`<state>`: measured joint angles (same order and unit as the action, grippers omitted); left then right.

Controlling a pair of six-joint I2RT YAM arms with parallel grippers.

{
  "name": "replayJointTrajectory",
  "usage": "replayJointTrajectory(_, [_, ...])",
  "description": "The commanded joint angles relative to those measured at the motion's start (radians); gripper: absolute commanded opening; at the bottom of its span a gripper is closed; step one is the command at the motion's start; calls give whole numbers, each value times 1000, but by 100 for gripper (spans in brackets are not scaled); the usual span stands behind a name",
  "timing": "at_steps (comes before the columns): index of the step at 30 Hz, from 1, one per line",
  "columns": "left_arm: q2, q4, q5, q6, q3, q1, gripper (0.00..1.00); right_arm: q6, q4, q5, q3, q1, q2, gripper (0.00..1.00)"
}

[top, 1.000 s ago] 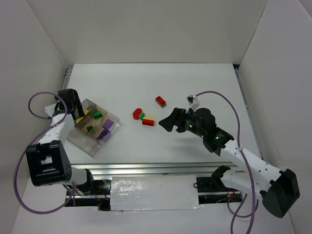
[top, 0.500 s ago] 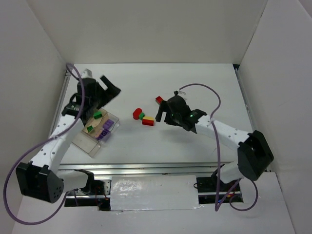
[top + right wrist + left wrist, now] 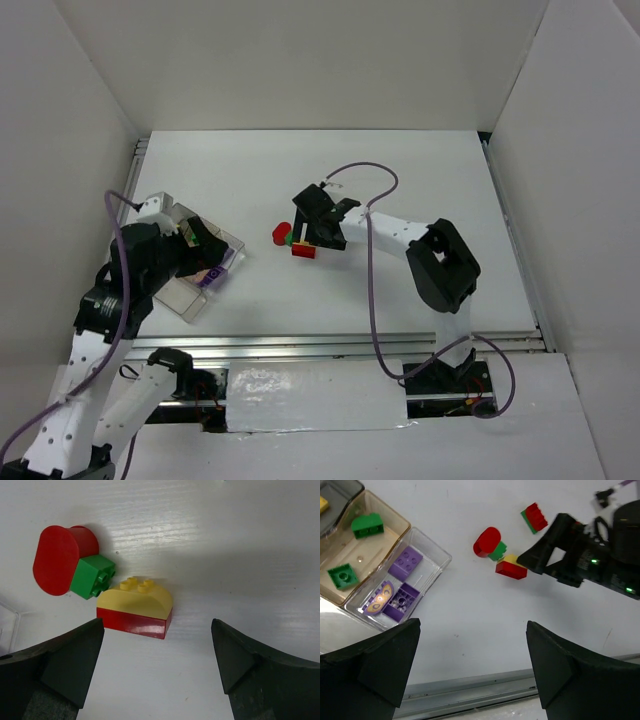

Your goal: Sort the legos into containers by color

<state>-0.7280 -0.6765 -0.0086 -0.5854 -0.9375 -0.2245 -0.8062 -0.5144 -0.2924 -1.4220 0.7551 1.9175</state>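
**Spotter:** Where's your right arm?

**Operator:** I've got the right tool (image 3: 157,622) right above the yellow-on-red stack (image 3: 135,612), fingers spread wide with nothing between them.

**Spotter:** Which way does the stack lie?

**Operator:** Its long axis runs across my wrist view, nearly on the line from one finger to the other. A straight drop would pinch it end to end. I reckon a quarter turn of the wrist gives a surer bite across the narrow sides.

**Spotter:** Any neighbours?

**Operator:** The green cube (image 3: 91,576) sits just beside the stack's far-left corner, touching the red rounded piece (image 3: 57,557). My left finger could nudge it on the way down.

**Spotter:** And the left arm?

**Operator:** The left tool (image 3: 472,625) is also apart and empty, and it's over by the tray (image 3: 445,560), so the right arm is plainly nearer. The tray holds green bricks (image 3: 367,525) in the tinted compartment and purple bricks (image 3: 405,562) in the clear one. The loose pieces lie on the white surface (image 3: 470,605) to the tray's right. That stack carries two colours, so I'd say it needs splitting.
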Motion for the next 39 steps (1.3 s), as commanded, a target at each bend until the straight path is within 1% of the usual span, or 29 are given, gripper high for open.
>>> replayJointTrajectory(1, [56, -38, 33, 91, -8, -6, 99, -8, -47, -21, -71, 9, 46, 95])
replayJointTrajectory(2, [83, -19, 48, 93, 20, -6, 100, -8, -52, -19, -86, 7, 60, 94])
replayJointTrajectory(4, [87, 14, 90, 90, 37, -6, 100, 5, -44, 10, -95, 7, 89, 92])
replayJointTrajectory(9, [35, 3, 119, 102, 32, -4, 100, 19, -10, 47, -89, 9, 118, 92])
replayJointTrajectory(12, [29, 11, 133, 105, 39, -4, 99, 27, 8, 73, -92, 10, 130, 92])
replayJointTrajectory(15, [45, 17, 131, 99, 46, -4, 100, 25, 17, 76, -94, 13, 126, 92])
replayJointTrajectory(19, [71, 25, 137, 98, 51, -6, 99, 35, 77, 84, -48, 20, 81, 92])
replayJointTrajectory(25, [71, 23, 141, 99, 52, -4, 100, 65, -54, 64, -190, 18, 192, 92])
replayJointTrajectory(32, [85, 29, 150, 101, 54, -4, 100, 50, -61, 50, -163, 18, 219, 90])
replayJointTrajectory(34, [87, 29, 151, 104, 55, -6, 100, 48, -58, 50, -149, 19, 216, 86])
replayJointTrajectory(37, [90, 31, 151, 102, 54, -6, 99, 41, -9, 65, -85, 24, 158, 68])
replayJointTrajectory(38, [91, 31, 151, 102, 55, -6, 100, 35, 5, 65, -45, 30, 140, 54])
replayJointTrajectory(39, [94, 31, 153, 101, 55, -6, 100, 33, 31, 65, -26, 33, 120, 48])
